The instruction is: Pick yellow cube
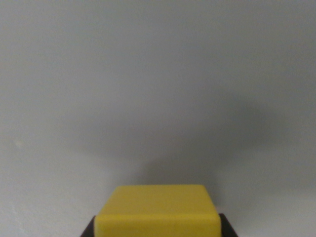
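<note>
At the bottom edge of the wrist view, the end effector [157,231] pinches the yellow cube [158,210], dark fingers showing at both its side faces. The cube looks rigid, light and smooth, probably a little slippery, so flat opposite sides suit gripping. Beyond lies the plain grey table [158,74], shadowed.

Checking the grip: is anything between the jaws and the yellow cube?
Nothing shows in the wrist view: the dark jaws sit right against both lower sides of the yellow cube, over bare grey surface.
</note>
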{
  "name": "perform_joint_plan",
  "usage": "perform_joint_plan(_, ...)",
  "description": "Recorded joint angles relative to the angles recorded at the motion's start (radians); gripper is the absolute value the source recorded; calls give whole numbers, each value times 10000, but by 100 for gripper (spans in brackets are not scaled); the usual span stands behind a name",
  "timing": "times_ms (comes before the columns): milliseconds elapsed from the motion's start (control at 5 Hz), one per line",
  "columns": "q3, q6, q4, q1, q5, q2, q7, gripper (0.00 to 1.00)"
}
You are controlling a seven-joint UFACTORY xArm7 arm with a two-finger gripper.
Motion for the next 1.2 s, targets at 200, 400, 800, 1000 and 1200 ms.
perform_joint_plan(200, 0, 0, 0, 0, 0, 0, 0, 100)
perform_joint_plan(400, -2, 270, 170, 2, -14, -100, 15, 100)
perform_joint_plan(800, -4, 578, 366, 4, -30, -214, 31, 100)
perform_joint_plan(1000, -4, 578, 366, 4, -30, -214, 31, 100)
perform_joint_plan(1200, -6, 923, 584, 6, -48, -341, 50, 100)
